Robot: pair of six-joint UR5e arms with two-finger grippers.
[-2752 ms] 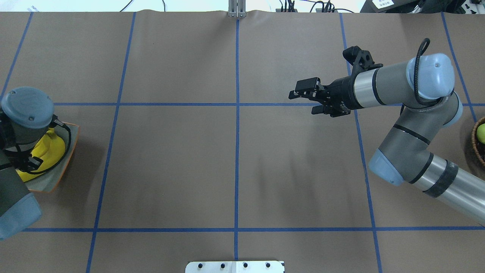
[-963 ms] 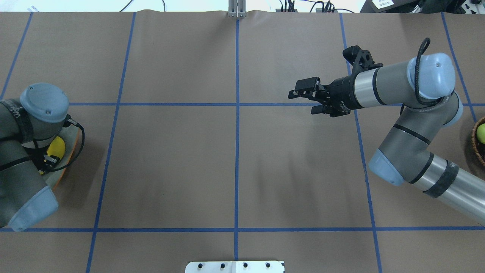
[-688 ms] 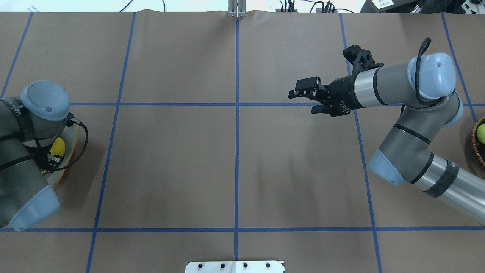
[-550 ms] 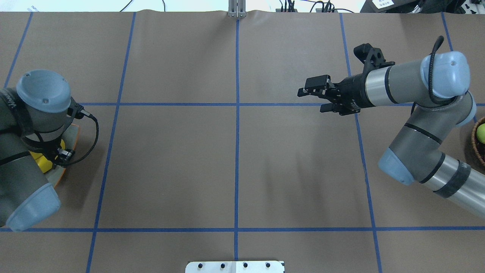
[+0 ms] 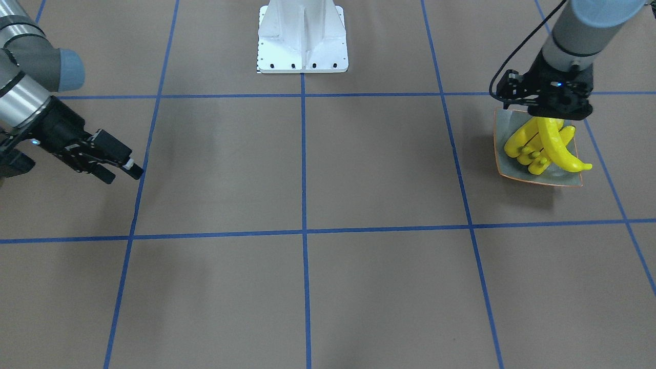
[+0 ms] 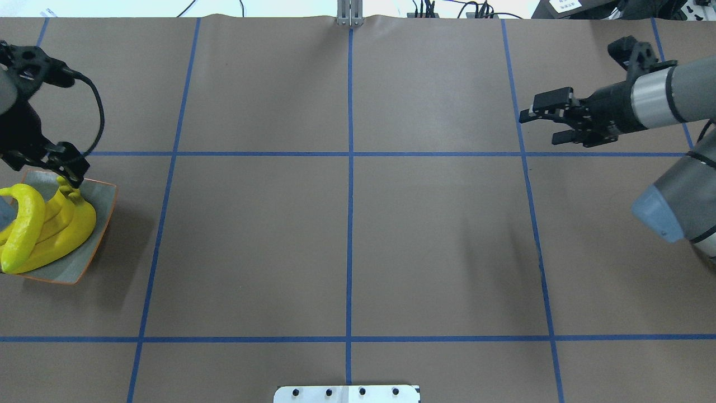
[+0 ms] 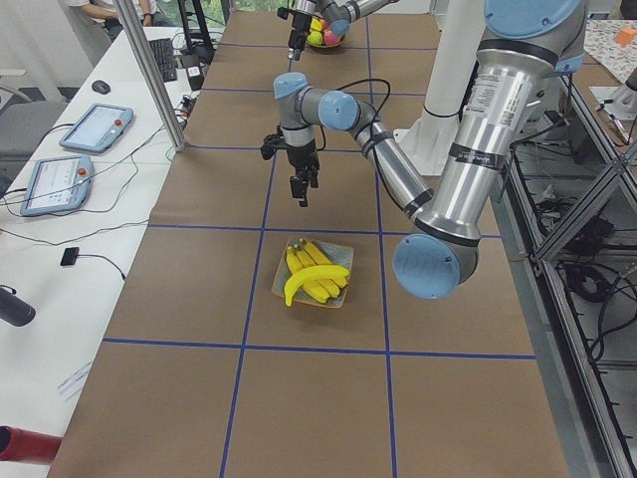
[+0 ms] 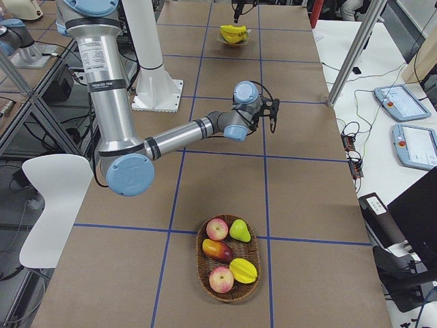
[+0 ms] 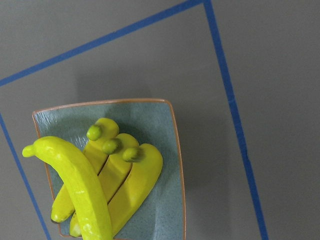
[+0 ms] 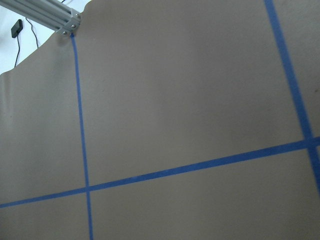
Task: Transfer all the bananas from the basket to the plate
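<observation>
Several yellow bananas (image 6: 56,229) lie piled on the square grey-green plate (image 6: 103,193) at the table's far left, three side by side and one across the top. They also show in the front view (image 5: 543,148) and the left wrist view (image 9: 120,185). My left gripper (image 6: 70,168) hangs high above the plate's far edge, open and empty. My right gripper (image 6: 540,120) is open and empty, held in the air over the right half of the table. The basket (image 8: 229,260) holds other fruit and no bananas.
The basket stands near the table's right end with apples, a pear and a star fruit. The white robot base (image 5: 302,36) sits at the near middle edge. Blue tape lines grid the brown table.
My left arm has lifted and swung away from over the plate, uncovering the bananas. My right arm has drawn back to the right and farther out.
</observation>
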